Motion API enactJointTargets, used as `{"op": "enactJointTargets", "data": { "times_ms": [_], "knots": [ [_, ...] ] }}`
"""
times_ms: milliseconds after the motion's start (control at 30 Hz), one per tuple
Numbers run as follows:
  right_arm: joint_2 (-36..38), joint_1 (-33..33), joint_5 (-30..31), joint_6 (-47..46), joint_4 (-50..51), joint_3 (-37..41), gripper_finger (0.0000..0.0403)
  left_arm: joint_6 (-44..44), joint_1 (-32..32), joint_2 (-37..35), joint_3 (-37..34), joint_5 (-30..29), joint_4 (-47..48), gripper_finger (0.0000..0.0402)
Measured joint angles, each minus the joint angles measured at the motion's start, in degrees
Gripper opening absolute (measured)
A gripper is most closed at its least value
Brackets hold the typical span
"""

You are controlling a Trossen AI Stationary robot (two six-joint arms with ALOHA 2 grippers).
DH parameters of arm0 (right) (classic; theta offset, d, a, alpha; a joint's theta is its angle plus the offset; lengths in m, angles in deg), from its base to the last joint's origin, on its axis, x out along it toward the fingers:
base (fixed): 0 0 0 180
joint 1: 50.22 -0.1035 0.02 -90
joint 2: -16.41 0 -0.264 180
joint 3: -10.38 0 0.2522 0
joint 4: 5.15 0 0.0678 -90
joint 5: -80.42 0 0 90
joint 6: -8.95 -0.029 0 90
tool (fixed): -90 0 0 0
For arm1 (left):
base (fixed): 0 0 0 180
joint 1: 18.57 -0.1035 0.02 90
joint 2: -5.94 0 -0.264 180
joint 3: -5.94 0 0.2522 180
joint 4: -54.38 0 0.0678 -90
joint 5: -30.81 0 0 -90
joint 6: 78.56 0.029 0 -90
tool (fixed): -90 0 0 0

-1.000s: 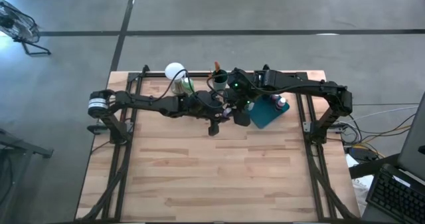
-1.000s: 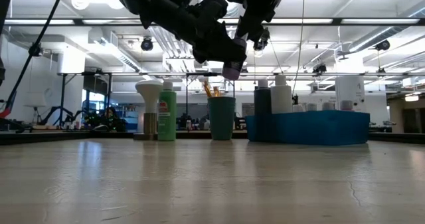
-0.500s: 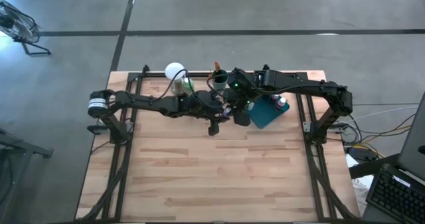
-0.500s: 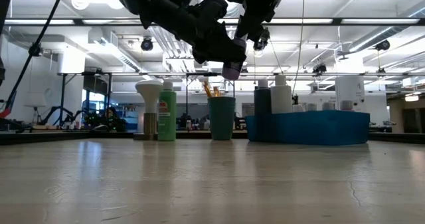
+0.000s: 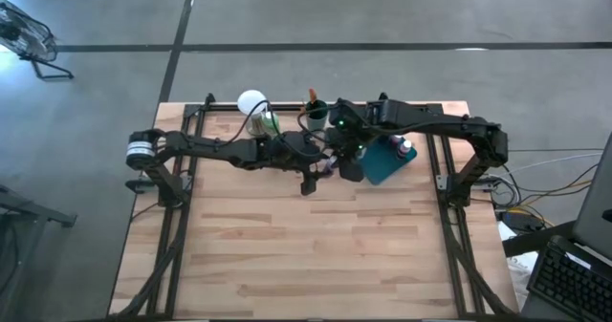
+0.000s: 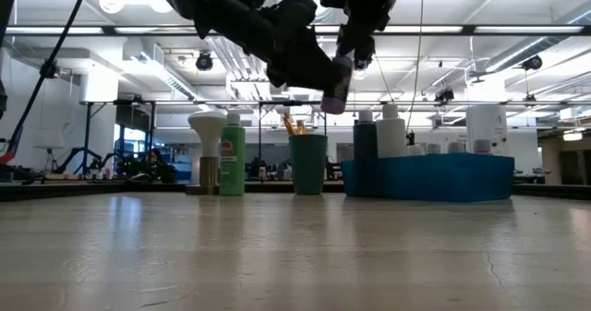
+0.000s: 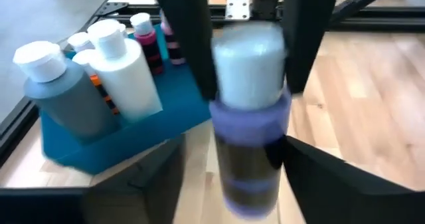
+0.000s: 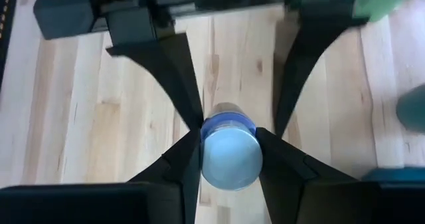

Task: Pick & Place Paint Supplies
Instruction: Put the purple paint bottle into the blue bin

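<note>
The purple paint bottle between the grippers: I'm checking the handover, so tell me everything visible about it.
The purple paint bottle has a white cap, a purple collar and dark contents. It hangs tilted in the air above the wooden table, beside the teal tray. The right gripper pinches its cap; the left gripper's fingers flank it, apart.

The left claw (image 7: pixel 249 177) has spread off the purple bottle (image 7: pixel 251 117), now tilted in the right claw (image 8: pixel 229 147).
</note>
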Motion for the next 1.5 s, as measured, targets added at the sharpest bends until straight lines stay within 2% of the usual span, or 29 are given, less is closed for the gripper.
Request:
{"op": "enactJointTargets", "data": {
  "times_ms": [133,233,367,500,733,900,1067,1267,1500],
  "knots": [
    [0.88,0.0,4.13,-0.25,4.3,-0.4,0.0114,0.79,-0.01,-0.73,-0.01,-1.91,3.75,0.0289],
    [2.28,0.11,6.23,-1.75,8.0,-0.42,0.0114,0.42,-0.04,-1.74,-0.13,-5.16,7.34,0.0306],
    [5.0,0.12,11.98,-3.98,12.83,-0.31,0.0114,0.17,-0.07,-3.17,-1.54,-8.81,8.05,0.0305],
    [8.68,0.91,15.1,-6.19,15.25,1.36,0.0114,-0.24,-0.12,-3.54,-3.22,-9.43,7.43,0.0298],
    [18.43,5.39,20.81,-9.92,13.94,11.78,0.0114,-0.12,-0.13,-3.65,-4.61,-9.87,5.09,0.0296],
    [22.78,10.76,20.51,-8.95,7.43,19.76,0.0114,0.98,-0.15,-3.69,-4.63,-9.88,1.1,0.0293],
    [22.25,14.93,18.04,-5.78,4.8,24.96,0.0114,0.32,-0.15,-4.48,-4.77,-11.09,0.58,0.0293],
    [21.45,17.1,16.04,-2.53,-0.49,28.71,0.0114,-0.07,-0.19,-6.95,-6.9,-13.36,-1.26,0.0291],
    [21.47,19.68,15.39,-0.98,-4.77,32.4,0.0114,0.04,-0.28,-7.65,-7.23,-13.43,-1.55,0.0289]
  ]
}}
